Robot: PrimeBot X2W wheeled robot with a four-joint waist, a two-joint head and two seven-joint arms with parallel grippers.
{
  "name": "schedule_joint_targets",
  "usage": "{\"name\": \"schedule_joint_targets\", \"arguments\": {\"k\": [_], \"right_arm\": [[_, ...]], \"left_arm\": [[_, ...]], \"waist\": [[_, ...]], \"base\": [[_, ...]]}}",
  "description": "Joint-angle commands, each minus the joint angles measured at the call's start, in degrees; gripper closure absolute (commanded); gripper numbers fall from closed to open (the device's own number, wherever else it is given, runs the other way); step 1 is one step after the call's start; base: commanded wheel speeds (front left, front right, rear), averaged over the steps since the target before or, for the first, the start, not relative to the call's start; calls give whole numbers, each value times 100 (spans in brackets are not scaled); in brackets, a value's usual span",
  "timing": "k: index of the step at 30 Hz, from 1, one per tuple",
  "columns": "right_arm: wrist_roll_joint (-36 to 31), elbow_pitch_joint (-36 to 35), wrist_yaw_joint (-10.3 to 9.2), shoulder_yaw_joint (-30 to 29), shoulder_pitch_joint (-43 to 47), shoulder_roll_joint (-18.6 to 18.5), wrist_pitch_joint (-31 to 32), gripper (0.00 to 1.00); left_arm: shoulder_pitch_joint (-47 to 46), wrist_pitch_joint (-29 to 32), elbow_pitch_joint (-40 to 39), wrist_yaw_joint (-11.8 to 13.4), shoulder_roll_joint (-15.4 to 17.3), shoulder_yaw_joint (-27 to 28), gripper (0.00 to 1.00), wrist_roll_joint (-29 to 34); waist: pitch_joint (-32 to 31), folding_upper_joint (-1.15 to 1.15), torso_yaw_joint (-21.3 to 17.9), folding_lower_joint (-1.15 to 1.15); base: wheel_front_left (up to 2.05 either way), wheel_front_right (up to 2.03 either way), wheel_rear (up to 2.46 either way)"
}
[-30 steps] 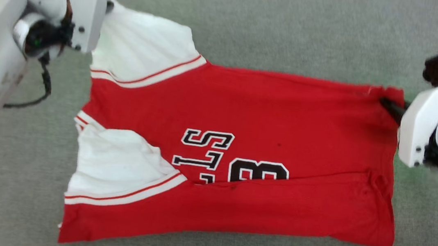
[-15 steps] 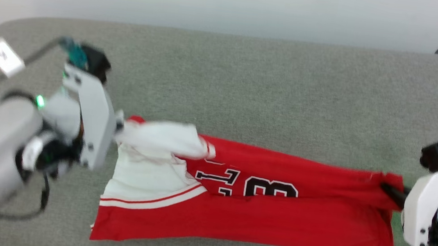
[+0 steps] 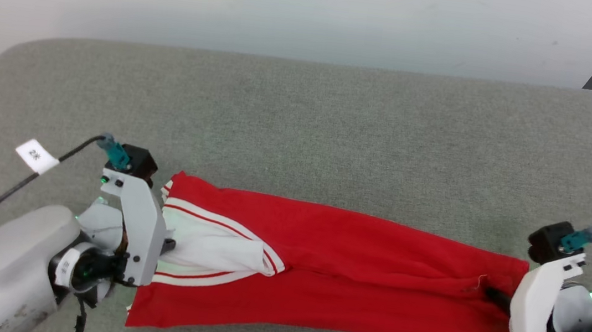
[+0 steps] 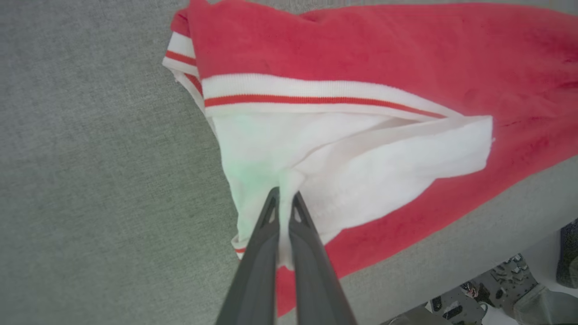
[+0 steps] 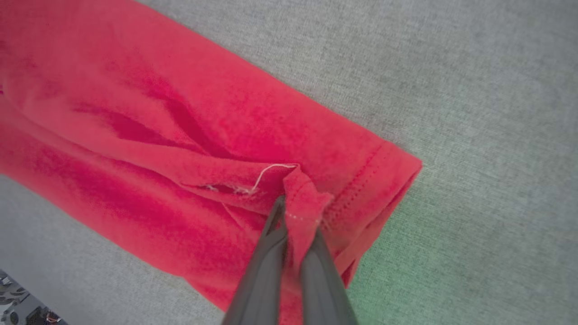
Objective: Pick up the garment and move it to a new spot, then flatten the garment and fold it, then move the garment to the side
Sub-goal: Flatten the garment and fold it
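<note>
The garment (image 3: 350, 272), a red shirt with white sleeves and striped trim, lies folded lengthwise into a long band near the front of the grey table (image 3: 300, 127). At its left end my left gripper (image 3: 170, 245) is shut on a white sleeve (image 4: 289, 149); the wrist view has white cloth pinched between the fingers (image 4: 266, 225). At the right end my right gripper (image 3: 494, 294) is shut on the red hem corner (image 5: 302, 194), with cloth bunched between the fingers (image 5: 271, 234).
Grey cloth surface stretches behind the shirt to the table's far edge, with a pale wall beyond. A tagged cable (image 3: 36, 156) runs from my left wrist. The table's front edge (image 4: 451, 271) lies close under the shirt.
Both grippers have carried the shirt's far edge toward me over the near half. The printed letters and number are now covered. The head camera has tilted up, showing the wall.
</note>
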Motion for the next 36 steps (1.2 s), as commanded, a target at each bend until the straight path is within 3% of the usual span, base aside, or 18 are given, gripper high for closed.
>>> {"name": "schedule_joint_targets", "arguments": {"k": [1,2,3,4,12,19,28,33,36], "right_arm": [[-20,9,-6,26,-29,39,31,55],[-29,31,-6,27,-52,58,71,36],[-26,50,-6,22,-75,73,89,7],[-28,57,-6,12,-96,79,119,0],[16,-40,-6,-181,5,97,245,0],[40,17,-6,-786,275,242,189,0],[-164,136,-6,-1689,675,362,593,0],[-351,259,-6,-2110,835,431,982,0],[-491,276,-6,-2341,881,488,1185,0]], "left_arm": [[77,-59,96,-61,-35,13,58,-10],[46,-119,198,-114,-54,9,29,50],[35,-167,306,-147,-89,28,0,44],[31,-220,366,-185,-123,45,0,33],[118,-752,454,-335,-90,189,0,132],[450,-2159,95,-224,116,431,0,572],[1336,-4347,-312,335,247,887,0,940],[1898,-4733,-501,674,219,1378,0,1153],[2277,-4746,-774,828,29,2140,0,1710]], "waist": [[-35,0,-11,0],[-60,0,-14,0],[-89,0,-14,0],[-114,0,-11,0],[-391,0,72,0],[-604,0,170,0],[-707,0,342,0],[-703,0,484,0],[-673,0,602,0]], "base": [[0,0,0],[0,0,0],[0,0,0],[0,0,0],[0,0,0],[0,0,0],[0,0,0],[0,0,0],[0,0,0]]}}
